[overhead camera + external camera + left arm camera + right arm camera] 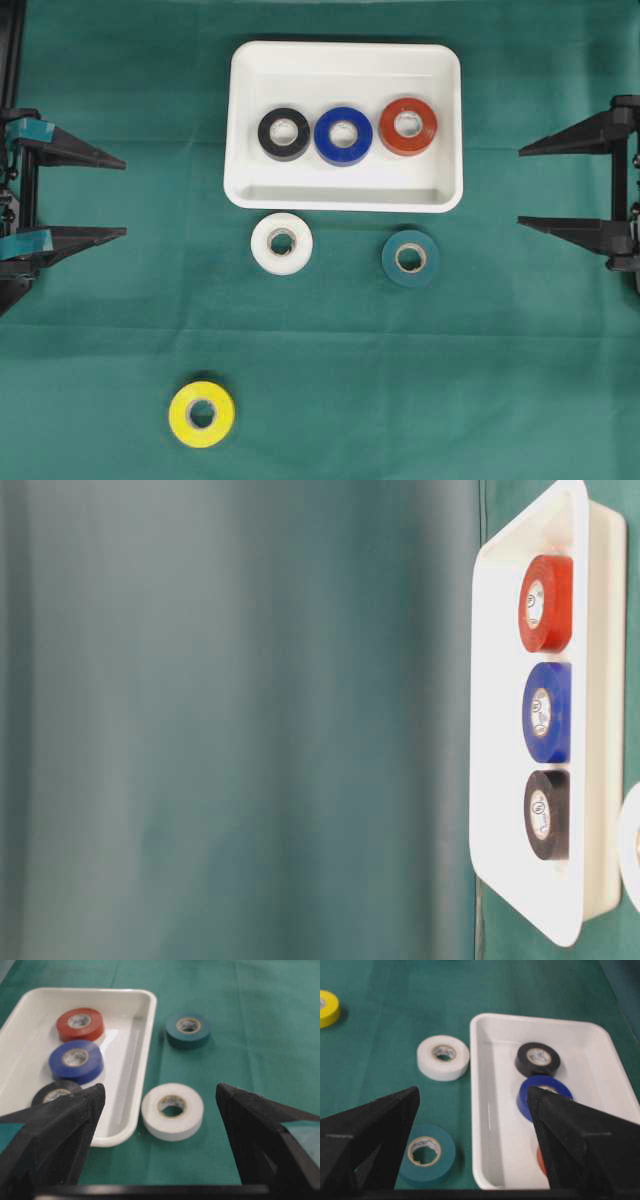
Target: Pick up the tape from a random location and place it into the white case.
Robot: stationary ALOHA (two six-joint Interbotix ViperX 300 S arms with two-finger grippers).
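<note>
Green cloth (450, 400) carries the white case (345, 60), six tape rolls, no legible writing.
Black (284, 133), blue (343, 135), red (408, 126) rolls lie inside; white (282, 243), teal (410, 258) just outside, yellow (201, 413) well apart. Left gripper (120, 196) and right gripper (524, 187) stand spread wide, empty.

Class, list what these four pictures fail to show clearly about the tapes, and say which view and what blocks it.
- Right wrist view: red tape mostly hidden by the right hand.
- Left wrist view: black tape partly behind the left hand.
- Table-level view: white tape cut by the edge; yellow and teal tapes absent.
- Core labels: too small to read.
</note>
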